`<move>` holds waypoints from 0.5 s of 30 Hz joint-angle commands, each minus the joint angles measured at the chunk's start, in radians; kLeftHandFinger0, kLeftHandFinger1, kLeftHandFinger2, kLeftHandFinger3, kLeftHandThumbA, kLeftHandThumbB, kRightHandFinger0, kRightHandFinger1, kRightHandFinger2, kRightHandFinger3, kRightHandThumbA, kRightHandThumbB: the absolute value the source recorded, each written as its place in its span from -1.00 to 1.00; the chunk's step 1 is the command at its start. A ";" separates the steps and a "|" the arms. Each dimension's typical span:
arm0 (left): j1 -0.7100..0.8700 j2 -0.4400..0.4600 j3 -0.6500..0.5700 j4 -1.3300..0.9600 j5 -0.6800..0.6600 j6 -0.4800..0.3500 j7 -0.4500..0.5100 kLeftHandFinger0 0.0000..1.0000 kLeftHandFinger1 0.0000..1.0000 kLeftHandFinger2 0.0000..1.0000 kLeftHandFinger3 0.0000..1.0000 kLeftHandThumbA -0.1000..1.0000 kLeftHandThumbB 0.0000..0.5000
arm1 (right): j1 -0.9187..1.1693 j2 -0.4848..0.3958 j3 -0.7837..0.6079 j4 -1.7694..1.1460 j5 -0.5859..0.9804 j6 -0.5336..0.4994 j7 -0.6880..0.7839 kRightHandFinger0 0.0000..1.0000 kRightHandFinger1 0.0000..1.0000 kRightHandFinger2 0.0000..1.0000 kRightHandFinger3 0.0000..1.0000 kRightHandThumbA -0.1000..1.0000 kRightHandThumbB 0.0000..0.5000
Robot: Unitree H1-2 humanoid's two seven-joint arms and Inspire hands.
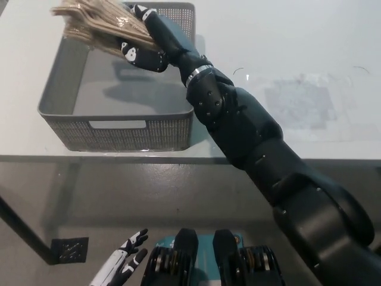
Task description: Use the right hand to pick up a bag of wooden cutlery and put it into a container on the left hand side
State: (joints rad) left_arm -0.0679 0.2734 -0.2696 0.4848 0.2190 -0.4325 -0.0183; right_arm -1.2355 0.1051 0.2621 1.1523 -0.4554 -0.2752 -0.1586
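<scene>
My black right hand [144, 43] is shut on a clear bag of wooden cutlery [95, 24]. It holds the bag above the far left part of the grey mesh basket [119, 128], which stands on the left of the white table. The bag's free end points left past the basket's far corner. The black arm stretches diagonally across the picture from the bottom right. My white left hand [119, 268] hangs low at the bottom left, below the table edge, fingers apart and holding nothing.
The white table [297, 71] runs to the right of the basket, with a few small dark specks on it. Its front edge crosses the picture at mid height. A dark table leg and foot plate [68, 249] show on the floor at lower left.
</scene>
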 commanded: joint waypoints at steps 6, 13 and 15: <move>-0.014 0.033 -0.011 -0.022 0.010 -0.037 0.003 1.00 1.00 1.00 1.00 1.00 0.70 | -0.021 -0.065 0.030 -0.084 0.000 0.061 0.062 1.00 1.00 1.00 1.00 0.82 0.85; -0.018 0.034 -0.016 -0.023 0.020 -0.037 0.013 1.00 1.00 1.00 1.00 1.00 0.68 | -0.004 -0.078 0.001 -0.132 0.023 0.038 0.016 1.00 1.00 1.00 1.00 0.77 0.67; -0.018 0.033 -0.016 -0.023 0.019 -0.037 0.011 1.00 1.00 1.00 1.00 1.00 0.68 | 0.003 -0.086 -0.010 -0.170 0.035 0.050 0.025 1.00 1.00 1.00 1.00 0.75 0.63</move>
State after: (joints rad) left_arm -0.0730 0.2805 -0.2790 0.4849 0.2313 -0.4326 -0.0183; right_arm -1.1884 0.0333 0.2786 1.0610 -0.4508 -0.2281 -0.1170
